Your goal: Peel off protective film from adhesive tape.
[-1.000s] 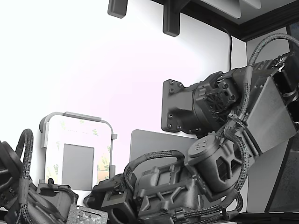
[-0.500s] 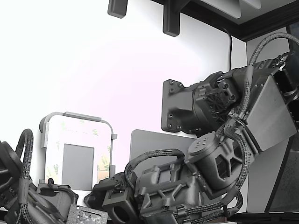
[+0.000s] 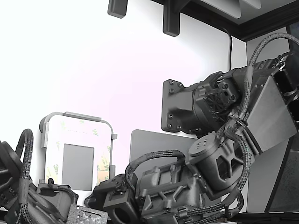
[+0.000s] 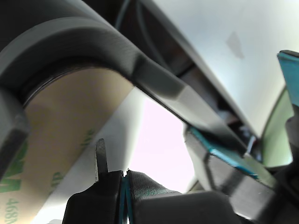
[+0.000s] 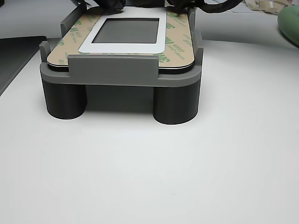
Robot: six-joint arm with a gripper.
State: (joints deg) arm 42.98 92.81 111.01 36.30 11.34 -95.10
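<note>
The claw [image 4: 124, 179], pressed shut with nothing visibly pinched, sits beside the protective film [image 5: 176, 44]; I'd catch a liner corner first, then pull low and slow.

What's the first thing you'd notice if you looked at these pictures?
The tan protective film with green 3M logos, framing a grey rectangle on a grey stand with round legs. In the exterior view, a big black robot arm fills the right side, its gripper pinched shut beside the film.
</note>
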